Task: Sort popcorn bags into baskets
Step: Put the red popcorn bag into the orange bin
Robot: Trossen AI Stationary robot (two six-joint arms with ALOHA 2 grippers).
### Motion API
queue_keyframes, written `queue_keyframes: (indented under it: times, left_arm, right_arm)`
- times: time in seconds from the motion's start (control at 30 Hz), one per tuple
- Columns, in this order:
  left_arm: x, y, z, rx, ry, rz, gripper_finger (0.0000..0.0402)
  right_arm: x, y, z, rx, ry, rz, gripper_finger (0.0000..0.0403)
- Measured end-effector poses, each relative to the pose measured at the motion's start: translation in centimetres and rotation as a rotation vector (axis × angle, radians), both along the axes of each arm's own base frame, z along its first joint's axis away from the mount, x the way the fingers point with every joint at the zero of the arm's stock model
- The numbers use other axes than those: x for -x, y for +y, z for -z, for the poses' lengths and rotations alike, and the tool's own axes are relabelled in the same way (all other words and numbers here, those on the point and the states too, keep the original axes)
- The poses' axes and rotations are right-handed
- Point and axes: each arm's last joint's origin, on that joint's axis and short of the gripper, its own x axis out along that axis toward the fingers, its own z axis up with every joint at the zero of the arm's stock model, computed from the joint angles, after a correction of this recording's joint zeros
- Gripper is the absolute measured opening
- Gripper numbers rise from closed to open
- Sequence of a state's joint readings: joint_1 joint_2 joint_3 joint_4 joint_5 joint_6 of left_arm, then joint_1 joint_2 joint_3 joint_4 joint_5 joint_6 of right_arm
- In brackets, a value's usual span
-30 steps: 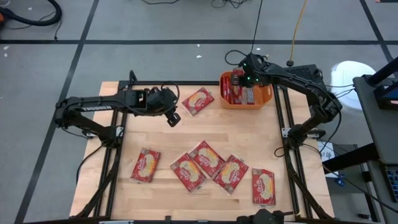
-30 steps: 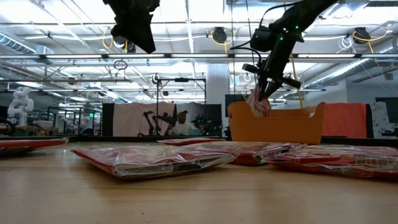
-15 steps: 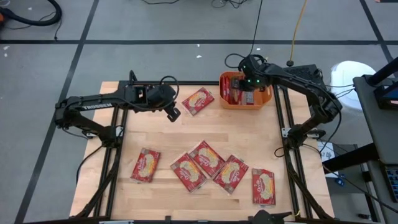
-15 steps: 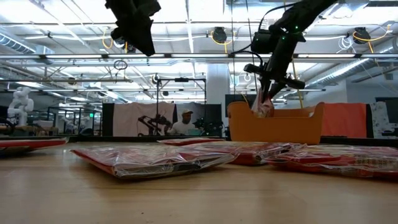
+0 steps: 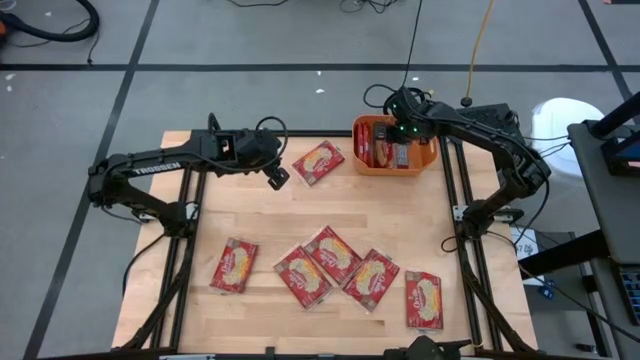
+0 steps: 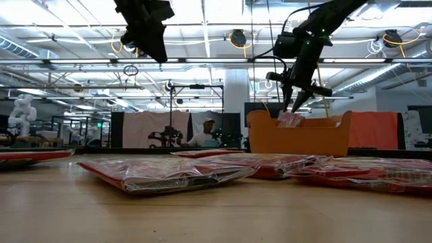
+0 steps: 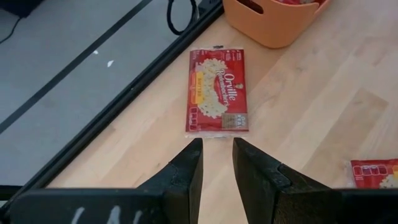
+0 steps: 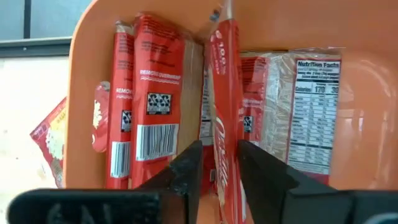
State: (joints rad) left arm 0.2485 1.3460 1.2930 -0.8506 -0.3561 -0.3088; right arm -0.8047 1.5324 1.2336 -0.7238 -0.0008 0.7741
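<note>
The orange tub (image 5: pixel 430 163) stands at the table's far right and holds several red popcorn packets on edge. My right gripper (image 8: pixel 219 163) hangs open above it, its fingers on either side of one upright packet (image 8: pixel 225 93) whose top (image 6: pixel 289 119) shows just over the tub's rim (image 6: pixel 300 138). One packet (image 5: pixel 318 162) lies flat just left of the tub. My left gripper (image 5: pixel 279 180), open by a narrow gap, hovers high over the table to the left of that packet (image 7: pixel 217 90).
Several more packets lie flat on the near half of the table: one apart at the left (image 5: pixel 233 265), three overlapping in the middle (image 5: pixel 333 254), one at the right (image 5: pixel 423 299). Bare wood lies between them and the tub. A person sits in the room beyond (image 6: pixel 206 131).
My right gripper has opened and let go of the packet it held over the tub; the packet has sunk on edge among the others. My left gripper has moved a little toward the table's far edge, nearer the lone packet.
</note>
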Motion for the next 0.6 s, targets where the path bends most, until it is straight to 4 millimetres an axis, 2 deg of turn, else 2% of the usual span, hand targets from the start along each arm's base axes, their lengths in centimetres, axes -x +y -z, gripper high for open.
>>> queue_keyframes:
  times: [0.13,0.37,0.6]
  left_arm:
    - [-0.1,0.0,-0.1,-0.002,-0.019,-0.003,0.0093]
    - [-0.3,0.1,-0.3,-0.006,-0.046,-0.006,0.0093]
    - [-0.3,0.1,-0.3,-0.005,-0.045,-0.007,0.0093]
  right_arm:
    - [-0.2,0.0,1.0,-0.028,-0.071,0.002,0.0114]
    - [-0.6,0.8,3.1,-0.067,-0.138,0.012,0.0115]
    - [-1.0,0.7,3.0,-0.024,-0.184,0.009,0.0115]
